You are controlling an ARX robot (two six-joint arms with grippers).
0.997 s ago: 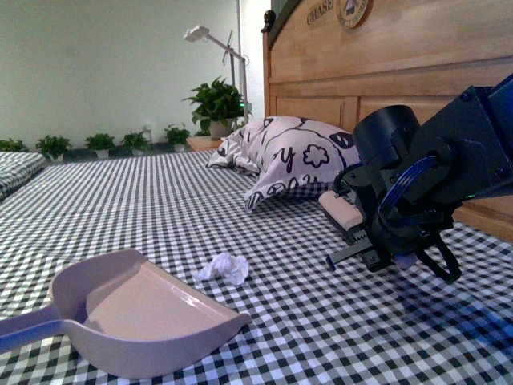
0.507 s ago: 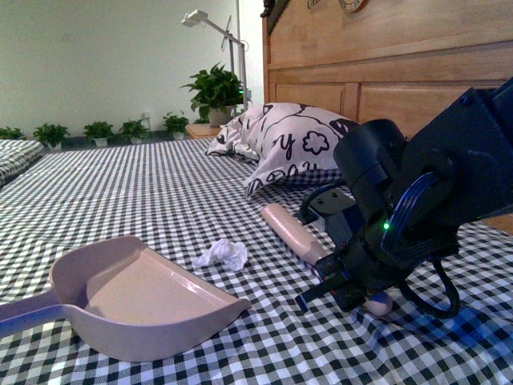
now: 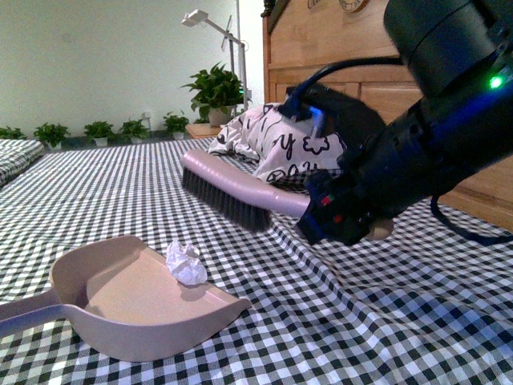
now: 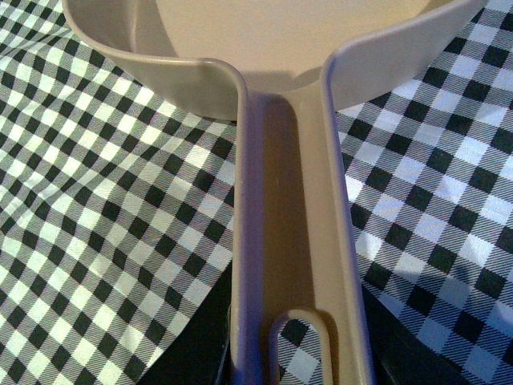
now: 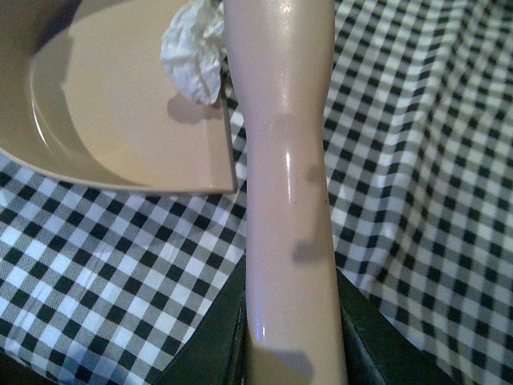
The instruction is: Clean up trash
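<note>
Trash [image 3: 186, 263] inside dustpan [image 3: 120, 321] lip — brush [image 3: 232, 195] raised above.

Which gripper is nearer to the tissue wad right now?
Right, though only as a judgement. The right gripper holds the brush raised beside the tissue wad in the dustpan. The left gripper grips the dustpan handle, out of the front view.

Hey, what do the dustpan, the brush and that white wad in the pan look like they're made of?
The dustpan looks like smooth molded plastic, beige-pink, with a soft sheen on its floor. The brush has a glossy handle, likely the same plastic, going by the highlights in the right wrist view, and dark stiff-looking bristles. The white wad looks like thin crumpled tissue paper, matte and sharply creased.
</note>
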